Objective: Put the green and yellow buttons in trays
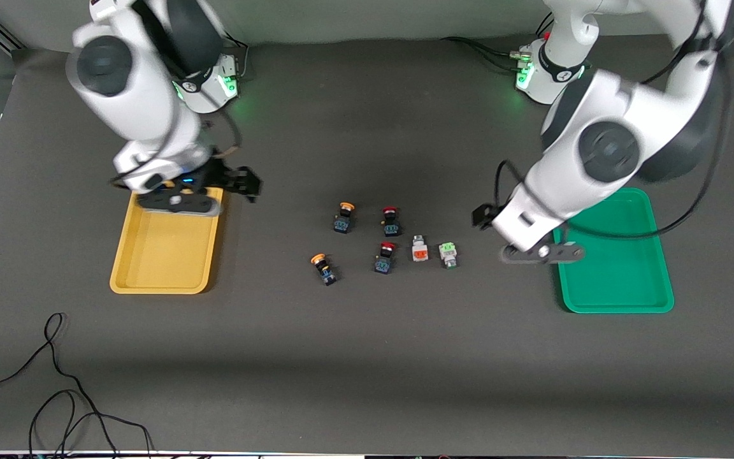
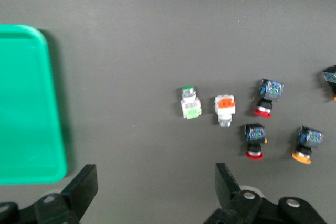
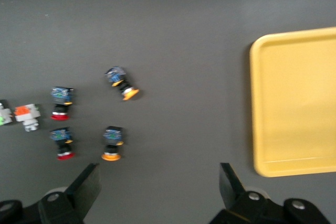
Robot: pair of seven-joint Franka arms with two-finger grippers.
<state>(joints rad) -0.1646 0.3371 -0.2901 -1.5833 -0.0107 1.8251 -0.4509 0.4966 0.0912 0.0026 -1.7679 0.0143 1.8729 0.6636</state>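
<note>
Two yellow-capped buttons lie mid-table, one (image 1: 344, 218) farther from the front camera, one (image 1: 323, 268) nearer. The green-capped white button (image 1: 448, 254) lies toward the green tray (image 1: 615, 274). The yellow tray (image 1: 163, 255) lies at the right arm's end. My right gripper (image 1: 243, 182) hangs open and empty by the yellow tray's corner. Its wrist view shows the open gripper (image 3: 158, 182), both yellow buttons (image 3: 121, 82) (image 3: 112, 142) and the yellow tray (image 3: 299, 103). My left gripper (image 1: 485, 217) is open and empty beside the green tray. Its wrist view shows the open gripper (image 2: 155, 182), the green button (image 2: 190, 103) and the green tray (image 2: 26, 108).
Two red-capped buttons (image 1: 391, 221) (image 1: 385, 257) and an orange-and-white button (image 1: 419, 248) lie between the yellow buttons and the green one. A black cable (image 1: 55, 382) loops on the table near the front camera at the right arm's end.
</note>
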